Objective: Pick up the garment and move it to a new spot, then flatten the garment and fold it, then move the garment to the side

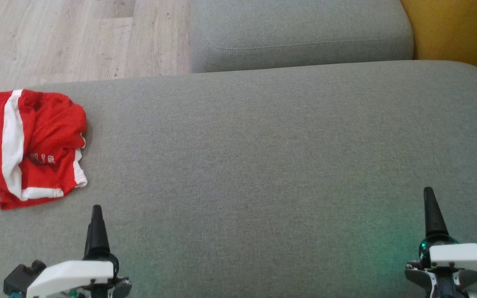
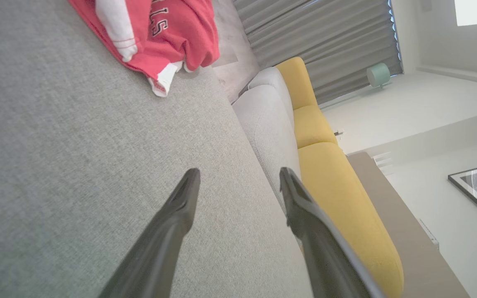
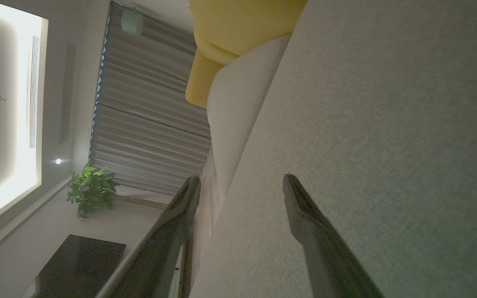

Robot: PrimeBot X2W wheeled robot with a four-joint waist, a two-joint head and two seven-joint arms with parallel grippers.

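I find the red garment (image 1: 31, 145), white-striped, crumpled at the left end of the grey sofa seat (image 1: 263, 165). Its lettering is partly folded under and unreadable. My left gripper (image 2: 238, 176) hangs near it, fingers apart and empty. My right gripper (image 3: 242, 179) is likewise spread, well apart from it.

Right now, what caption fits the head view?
Crumpled red garment at the left end of the grey cushion; left gripper and right gripper open, holding nothing.
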